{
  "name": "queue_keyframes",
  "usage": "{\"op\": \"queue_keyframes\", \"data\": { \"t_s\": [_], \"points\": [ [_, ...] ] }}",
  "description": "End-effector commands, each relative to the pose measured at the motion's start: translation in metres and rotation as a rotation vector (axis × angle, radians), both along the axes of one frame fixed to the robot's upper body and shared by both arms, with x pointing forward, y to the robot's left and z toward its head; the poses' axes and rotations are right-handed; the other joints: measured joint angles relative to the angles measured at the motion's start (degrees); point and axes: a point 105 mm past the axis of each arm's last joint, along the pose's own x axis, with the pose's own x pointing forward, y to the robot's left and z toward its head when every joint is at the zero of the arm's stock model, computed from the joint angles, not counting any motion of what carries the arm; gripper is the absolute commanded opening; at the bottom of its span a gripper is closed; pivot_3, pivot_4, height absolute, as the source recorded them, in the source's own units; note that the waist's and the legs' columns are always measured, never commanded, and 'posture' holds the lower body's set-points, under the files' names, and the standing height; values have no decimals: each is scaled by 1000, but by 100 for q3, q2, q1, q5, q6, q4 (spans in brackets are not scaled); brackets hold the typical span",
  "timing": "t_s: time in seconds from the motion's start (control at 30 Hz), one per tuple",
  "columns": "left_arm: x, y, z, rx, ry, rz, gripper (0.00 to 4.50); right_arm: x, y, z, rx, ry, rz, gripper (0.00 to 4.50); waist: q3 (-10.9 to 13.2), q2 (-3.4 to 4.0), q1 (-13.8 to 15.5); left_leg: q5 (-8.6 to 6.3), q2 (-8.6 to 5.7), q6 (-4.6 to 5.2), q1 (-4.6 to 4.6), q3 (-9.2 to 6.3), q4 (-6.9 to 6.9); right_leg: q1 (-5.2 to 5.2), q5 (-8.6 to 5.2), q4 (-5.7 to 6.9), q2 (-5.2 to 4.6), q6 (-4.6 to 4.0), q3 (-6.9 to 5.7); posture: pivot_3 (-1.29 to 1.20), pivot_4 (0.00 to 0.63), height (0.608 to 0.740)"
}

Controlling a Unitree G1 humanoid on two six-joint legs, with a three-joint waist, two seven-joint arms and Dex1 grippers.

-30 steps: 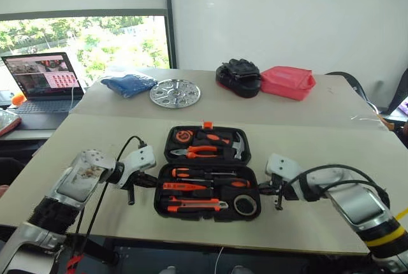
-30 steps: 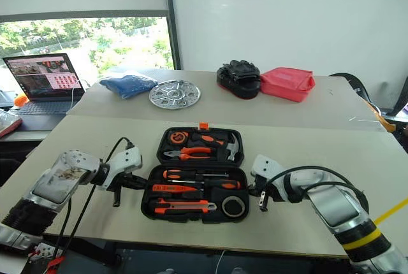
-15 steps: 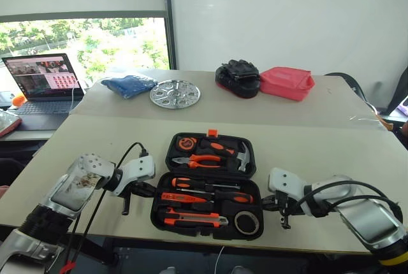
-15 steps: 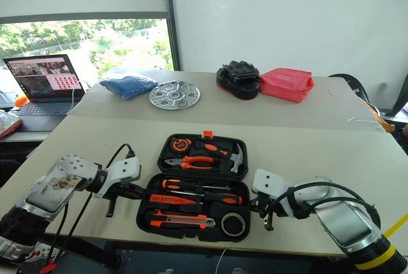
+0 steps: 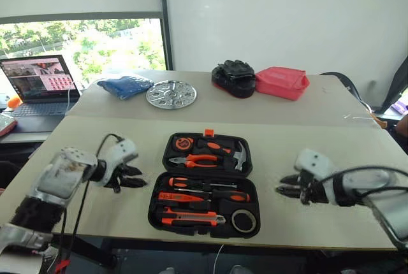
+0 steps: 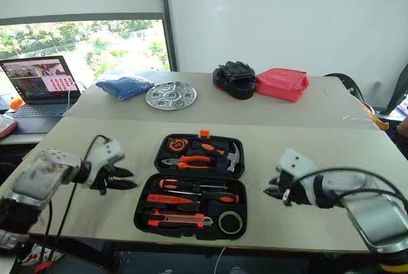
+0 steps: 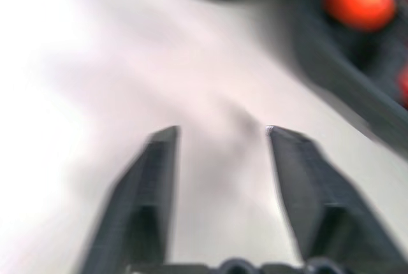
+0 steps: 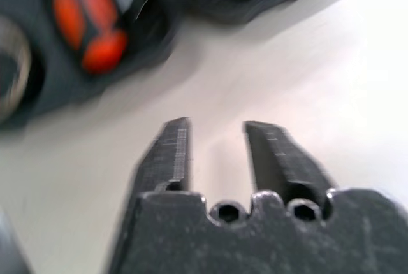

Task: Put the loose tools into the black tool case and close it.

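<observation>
The black tool case lay open at the near middle of the bench, with the left pincer at its nine o'clock and the right pincer at its three o'clock. Both pincers, clenched beside the case a second earlier, had spread apart, empty, and drawn outward.

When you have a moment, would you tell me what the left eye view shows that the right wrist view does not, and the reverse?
The left eye view gives the wider scene: the whole open black tool case with tools in its recesses, the left gripper, and farther back the laptop, blue cloth, metal plate, black gloves and red pouch. The right wrist view gives the close look: the right gripper open, nothing between its fingers. Both share that gripper, the table and part of the case.
</observation>
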Motion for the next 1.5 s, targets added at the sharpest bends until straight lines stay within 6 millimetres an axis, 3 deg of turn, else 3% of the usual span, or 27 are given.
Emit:
{"op": "queue_keyframes", "data": {
  "t_s": [0.03,0.07,0.17,0.47,0.6,0.73,1.03,1.27,1.5],
  "points": [
    [4,-8,29,-122,54,106,4100,6,2,19,107,17,-81,3197,0,-3,4,0,0,0,-3,0,0,-3,0,-1,0,0,0,0,150,740],
    [8,-12,34,-147,71,134,4440,10,3,21,141,31,-104,3560,0,-3,17,0,-1,0,-8,-2,0,-6,0,-2,0,0,-1,0,150,740],
    [19,-25,44,-218,131,206,4500,22,6,24,213,68,-156,4430,0,-5,39,0,-8,0,-15,-4,-1,-8,-1,-4,-6,3,-2,0,150,740],
    [45,-46,31,-216,228,321,4500,62,14,18,343,194,-308,4430,-1,-6,-13,0,-9,0,-20,-2,-8,-20,2,1,-9,0,0,0,150,740],
    [48,-52,27,-200,229,303,4500,70,19,17,406,230,-337,3390,-1,-6,-23,0,-10,0,-25,-6,-13,-29,3,0,-12,0,2,0,150,740],
    [47,-55,18,-166,236,291,3408,74,24,19,431,244,-344,2029,-1,-5,-9,0,-15,-1,-27,-14,-12,-31,3,1,-19,1,1,0,150,740],
    [55,-65,5,-149,228,299,3408,75,28,8,427,286,-366,2029,-1,-5,6,0,-20,-1,-27,-16,-11,-30,5,-1,-24,4,1,0,150,740],
    [61,-58,-4,-87,194,326,3408,75,30,3,419,303,-369,2029,-2,-5,6,4,-24,-7,-25,-14,-10,-26,7,1,-27,7,1,0,150,740],
    [60,-51,6,-122,210,352,3408,73,31,1,413,299,-360,2029,-2,-4,-10,5,-24,-8,-20,-15,-10,-23,7,3,-25,7,2,0,150,740]
  ]
}}
